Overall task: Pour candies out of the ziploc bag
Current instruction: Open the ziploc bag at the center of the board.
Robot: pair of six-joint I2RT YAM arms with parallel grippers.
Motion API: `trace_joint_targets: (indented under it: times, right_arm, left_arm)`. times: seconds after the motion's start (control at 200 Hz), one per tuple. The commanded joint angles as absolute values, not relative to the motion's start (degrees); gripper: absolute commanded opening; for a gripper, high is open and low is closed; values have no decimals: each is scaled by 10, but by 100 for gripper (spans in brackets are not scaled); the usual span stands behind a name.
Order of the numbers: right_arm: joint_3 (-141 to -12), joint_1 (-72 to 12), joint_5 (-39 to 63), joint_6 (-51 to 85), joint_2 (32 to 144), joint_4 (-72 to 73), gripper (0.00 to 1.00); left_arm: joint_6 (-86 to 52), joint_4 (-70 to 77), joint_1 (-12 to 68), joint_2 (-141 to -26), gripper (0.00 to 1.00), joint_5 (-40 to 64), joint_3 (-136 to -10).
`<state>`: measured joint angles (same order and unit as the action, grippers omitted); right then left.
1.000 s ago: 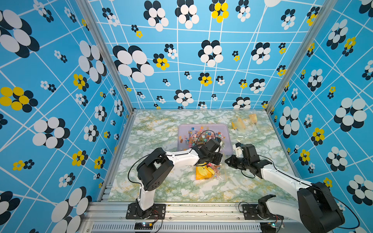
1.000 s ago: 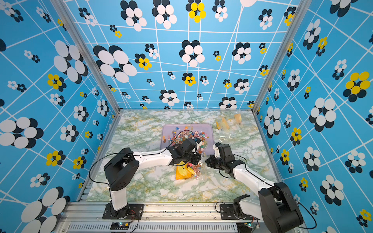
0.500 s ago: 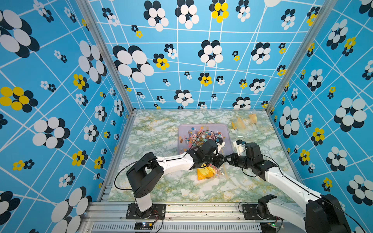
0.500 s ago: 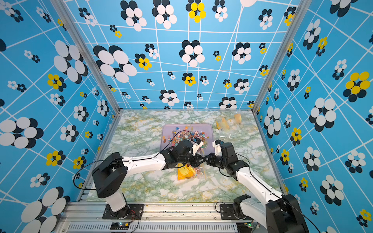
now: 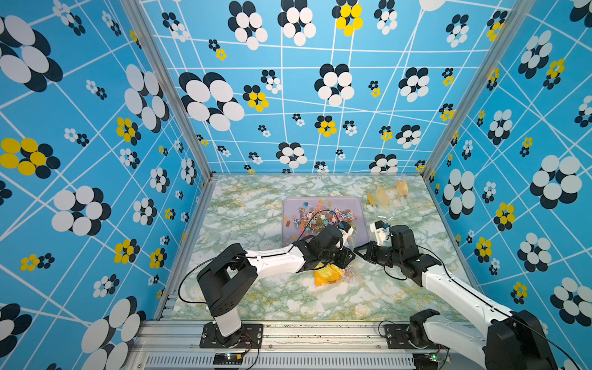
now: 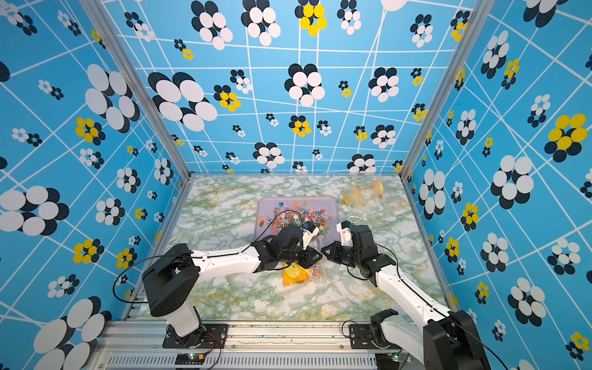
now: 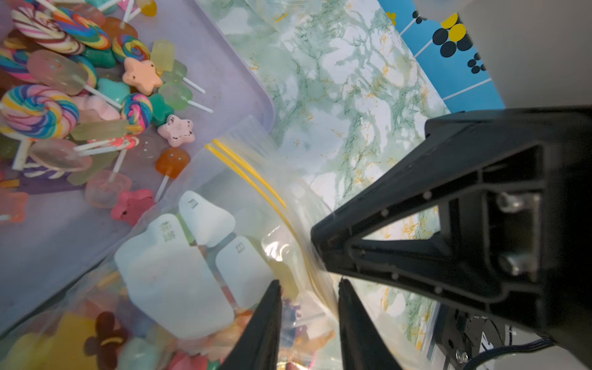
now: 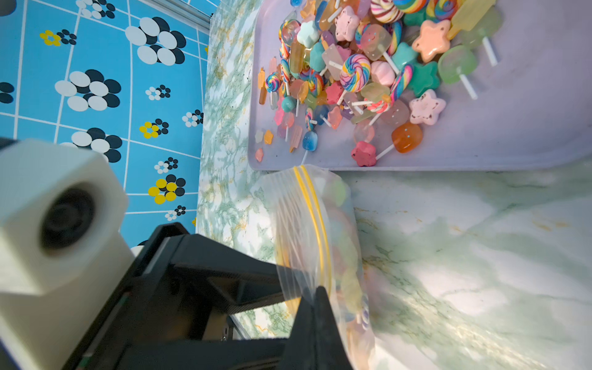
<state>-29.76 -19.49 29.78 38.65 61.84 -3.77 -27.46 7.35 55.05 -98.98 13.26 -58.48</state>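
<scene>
A clear ziploc bag [image 7: 179, 275], yellow zip strip showing and sweets still inside, hangs at the corner of a lavender tray [image 7: 224, 64] heaped with candies [image 7: 48, 109]. The left gripper [image 7: 310, 283] straddles the film, fingers parted; the right gripper [image 7: 320, 253] pinches the zip edge above a green-marbled tabletop [image 7: 352, 96].

The only writing sits on the clear bag [image 7: 224, 182], where three white patches [image 7: 173, 282] each carry small grey marks that look like Chinese or Japanese signs, too faint and small to read for sure.
</scene>
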Motion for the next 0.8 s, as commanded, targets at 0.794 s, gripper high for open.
trace_joint_targets:
  times: [0.794]
  right_arm:
    - [-359,-197,268,319,574,-125,0]
  left_arm:
    - [-265,-8,531,-927,0,12,-564]
